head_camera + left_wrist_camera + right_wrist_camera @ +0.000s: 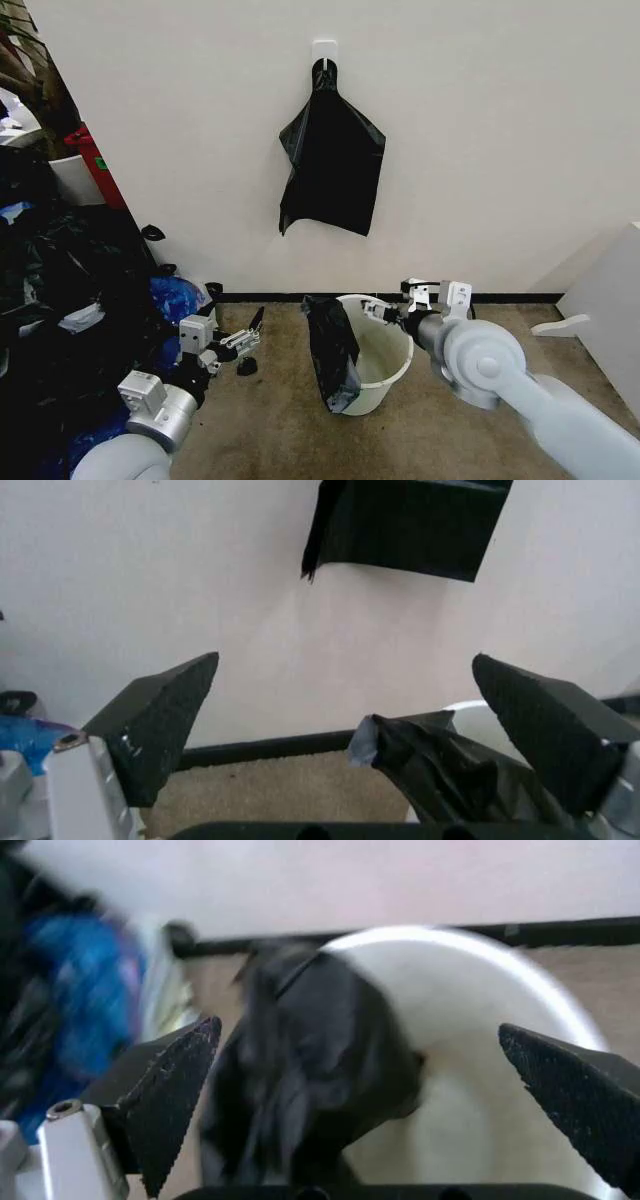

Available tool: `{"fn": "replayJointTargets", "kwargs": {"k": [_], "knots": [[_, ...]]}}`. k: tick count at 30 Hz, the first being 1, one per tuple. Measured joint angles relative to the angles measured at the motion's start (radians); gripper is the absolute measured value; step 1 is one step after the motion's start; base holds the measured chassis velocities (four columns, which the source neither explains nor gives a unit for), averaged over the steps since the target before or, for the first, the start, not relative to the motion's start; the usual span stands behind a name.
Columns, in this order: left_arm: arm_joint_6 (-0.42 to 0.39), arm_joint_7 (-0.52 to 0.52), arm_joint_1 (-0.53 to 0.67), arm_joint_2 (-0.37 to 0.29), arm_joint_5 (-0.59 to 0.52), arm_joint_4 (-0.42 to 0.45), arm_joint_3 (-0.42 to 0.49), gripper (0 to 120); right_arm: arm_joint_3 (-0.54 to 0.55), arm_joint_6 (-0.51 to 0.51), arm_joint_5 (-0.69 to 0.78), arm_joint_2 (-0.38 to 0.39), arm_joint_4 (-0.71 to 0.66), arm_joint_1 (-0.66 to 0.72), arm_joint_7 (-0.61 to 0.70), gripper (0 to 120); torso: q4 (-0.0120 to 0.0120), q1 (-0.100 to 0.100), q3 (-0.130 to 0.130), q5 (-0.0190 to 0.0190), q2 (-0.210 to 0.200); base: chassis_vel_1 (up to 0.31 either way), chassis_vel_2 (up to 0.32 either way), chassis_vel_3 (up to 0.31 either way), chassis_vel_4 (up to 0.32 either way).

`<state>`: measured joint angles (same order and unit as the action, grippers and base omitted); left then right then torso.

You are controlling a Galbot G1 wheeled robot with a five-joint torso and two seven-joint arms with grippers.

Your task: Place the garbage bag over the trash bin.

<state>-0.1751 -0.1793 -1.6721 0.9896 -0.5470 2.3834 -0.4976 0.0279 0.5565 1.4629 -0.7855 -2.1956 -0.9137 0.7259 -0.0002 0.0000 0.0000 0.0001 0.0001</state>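
The trash bin [385, 360] is a small white bucket on the carpet by the wall. The black garbage bag [333, 352] hangs limp over the bin's left rim, mostly down its outside. My right gripper [380, 312] is open, just above the bin's far right rim. In the right wrist view the gripper [360, 1027] has its fingers wide apart, with the bag [310, 1065] and the bin [480, 1065] beyond them. My left gripper [252, 342] is open, to the left of the bin, apart from the bag. Past the open left gripper [345, 662] lie the bag [450, 769] and a bit of the bin [470, 709].
A flat black bag hangs from a white hook on the wall above the bin. A heap of stuffed black sacks [60, 300] and a blue bag [175, 297] crowd the left side, with a red container [95, 160] behind. A white panel [610, 300] stands at the right.
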Motion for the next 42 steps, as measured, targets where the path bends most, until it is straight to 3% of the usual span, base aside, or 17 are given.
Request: {"fn": "replayJointTargets", "kwargs": {"k": [3,20,26,32,33,42], "knots": [[0.000,0.000,0.001,0.003,0.001,-0.002,0.006,100,0.017,0.028,-0.031,-0.033,0.004,-0.019,-0.047,100,0.0001,0.000,0.000,-0.0001,0.000,0.000,0.000,0.000,0.000],[0.000,0.001,0.001,0.014,0.017,-0.002,0.027,100,0.126,0.032,-0.043,-0.118,0.094,0.056,-0.040,100,0.0003,0.000,0.000,-0.0001,0.000,0.000,0.000,0.000,0.000],[0.001,0.001,0.000,0.016,0.019,0.000,0.027,100,0.136,0.021,-0.025,-0.151,0.132,0.057,-0.036,73,0.0002,0.000,0.000,-0.0001,0.000,0.000,0.000,0.000,0.000],[0.002,0.001,0.000,0.015,0.019,0.005,0.025,100,0.143,0.017,-0.018,-0.169,0.151,0.050,-0.029,55,0.0002,0.000,0.000,-0.0001,0.000,0.000,0.000,0.000,0.000],[0.002,0.001,-0.001,0.013,0.019,0.006,0.022,100,0.146,0.016,-0.019,-0.173,0.156,0.049,-0.030,47,0.0002,0.000,0.000,-0.0001,0.000,0.000,0.000,0.000,0.000],[0.002,0.000,-0.002,0.011,0.018,0.008,0.021,100,0.158,0.000,-0.029,-0.179,0.168,0.058,-0.029,17,0.0002,0.000,0.000,-0.0001,0.000,0.000,0.000,0.000,0.000]]}}
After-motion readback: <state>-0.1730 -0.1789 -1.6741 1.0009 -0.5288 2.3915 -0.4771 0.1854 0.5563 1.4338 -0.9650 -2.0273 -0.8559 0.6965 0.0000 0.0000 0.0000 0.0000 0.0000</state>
